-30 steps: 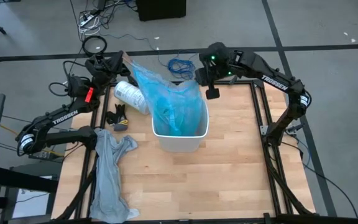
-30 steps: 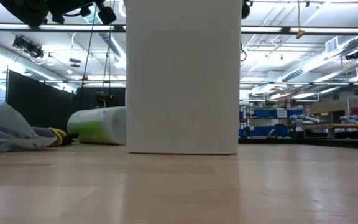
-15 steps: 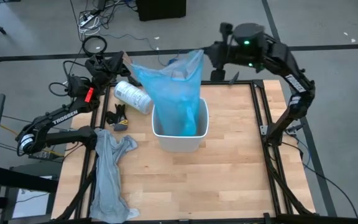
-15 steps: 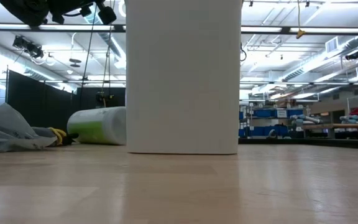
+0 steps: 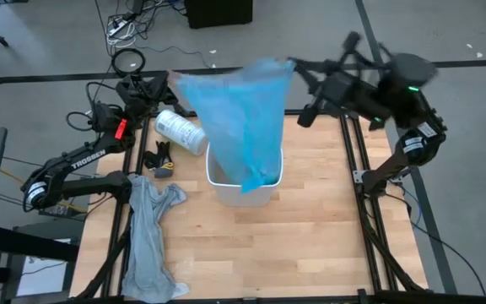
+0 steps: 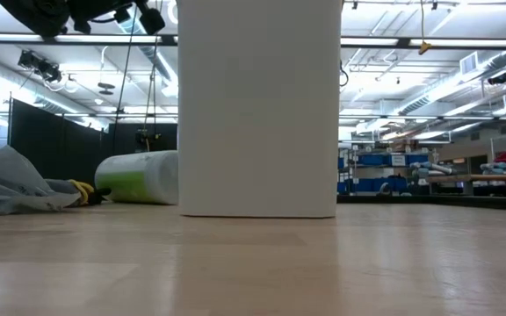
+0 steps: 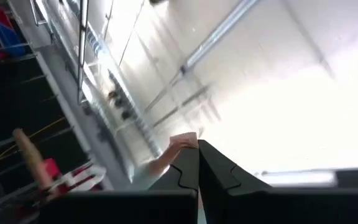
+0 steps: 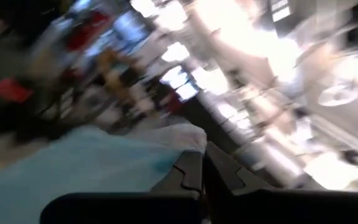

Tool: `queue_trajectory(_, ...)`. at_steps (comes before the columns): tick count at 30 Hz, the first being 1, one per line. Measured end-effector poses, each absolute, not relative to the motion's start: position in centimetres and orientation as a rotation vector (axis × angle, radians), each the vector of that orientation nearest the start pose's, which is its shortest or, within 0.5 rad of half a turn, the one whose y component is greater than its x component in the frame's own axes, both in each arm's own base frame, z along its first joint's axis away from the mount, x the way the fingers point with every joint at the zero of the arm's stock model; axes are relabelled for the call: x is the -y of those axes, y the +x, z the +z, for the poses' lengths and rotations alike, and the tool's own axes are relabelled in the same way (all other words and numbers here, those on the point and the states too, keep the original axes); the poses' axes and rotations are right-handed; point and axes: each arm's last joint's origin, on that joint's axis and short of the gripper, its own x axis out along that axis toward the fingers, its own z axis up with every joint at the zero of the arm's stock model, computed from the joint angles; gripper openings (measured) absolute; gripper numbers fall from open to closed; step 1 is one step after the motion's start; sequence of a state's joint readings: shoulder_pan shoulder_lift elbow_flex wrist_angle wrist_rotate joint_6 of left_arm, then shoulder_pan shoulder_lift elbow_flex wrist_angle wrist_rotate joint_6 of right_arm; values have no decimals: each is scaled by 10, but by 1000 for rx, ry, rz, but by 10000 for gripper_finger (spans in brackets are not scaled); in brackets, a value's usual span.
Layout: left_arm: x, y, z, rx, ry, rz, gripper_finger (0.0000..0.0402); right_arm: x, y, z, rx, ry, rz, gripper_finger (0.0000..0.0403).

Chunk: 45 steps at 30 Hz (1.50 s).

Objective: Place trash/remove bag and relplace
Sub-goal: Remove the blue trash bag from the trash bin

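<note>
The bag [image 5: 241,118], thin light-blue plastic, hangs stretched between the two grippers above the white bin [image 5: 264,192], its lower end still dipping inside the bin's mouth. The right gripper [image 5: 292,64] pinches one top corner of it; in the right wrist view its fingers [image 8: 188,177] stand pressed together with blue film [image 8: 98,165] bunched against them. The left gripper [image 5: 165,82] holds the opposite corner, its fingers [image 7: 191,171] likewise closed, with a pale scrap of plastic caught at their tips (the room ceiling fills the rest of that view).

Below the left gripper, on the wooden table [image 5: 310,228], lies a white cylindrical roll [image 5: 180,131] with print too small to read; in the low view it shows a green band [image 6: 139,178]. Just beyond it sits a small black-and-yellow object [image 5: 160,159], and farther from the gripper a long limp grey plastic sheet [image 5: 148,236] trails toward the table's near edge. The left arm [image 5: 81,159] carries the white lettering "TROSSEN". The right arm [image 5: 407,110] reaches in from outside the table frame, a green light glowing on it.
</note>
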State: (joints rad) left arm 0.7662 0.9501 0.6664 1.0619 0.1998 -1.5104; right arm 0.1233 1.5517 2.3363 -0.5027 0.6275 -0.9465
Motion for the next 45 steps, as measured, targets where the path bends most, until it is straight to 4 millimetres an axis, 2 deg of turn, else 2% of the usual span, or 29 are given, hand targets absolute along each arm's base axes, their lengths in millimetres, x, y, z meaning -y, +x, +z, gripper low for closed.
queue_trajectory(3,-125,133,392,1008,-1037,-114,6,-22,224,624,92,-854,-695,0)
queue_trajectory(7,-115,121,437,1115,-861,-227,6,-29,215,634,163,-822,-755,0)
queue_trajectory(10,-103,114,474,1109,-713,-334,6,-35,216,633,168,-800,-726,0)
queue_trajectory(16,-77,106,530,1035,-614,-525,6,-54,238,622,150,-818,-651,0)
queue_trajectory(23,-54,99,578,987,-524,-711,6,-63,252,611,126,-715,-615,2)
queue_trajectory(31,-20,84,621,837,-303,-1005,6,-51,271,585,5,-522,-651,27)
queue_trajectory(34,-8,66,636,844,-187,-1072,6,-47,278,578,-9,-501,-656,29)
queue_trajectory(41,20,7,667,1110,209,-1006,6,-38,290,566,-32,-467,-669,25)
queue_trajectory(43,28,-9,672,1072,234,-1024,6,-39,294,563,-3,-412,-609,25)
queue_trajectory(45,34,-19,673,963,243,-1074,6,-40,298,560,39,-347,-509,27)
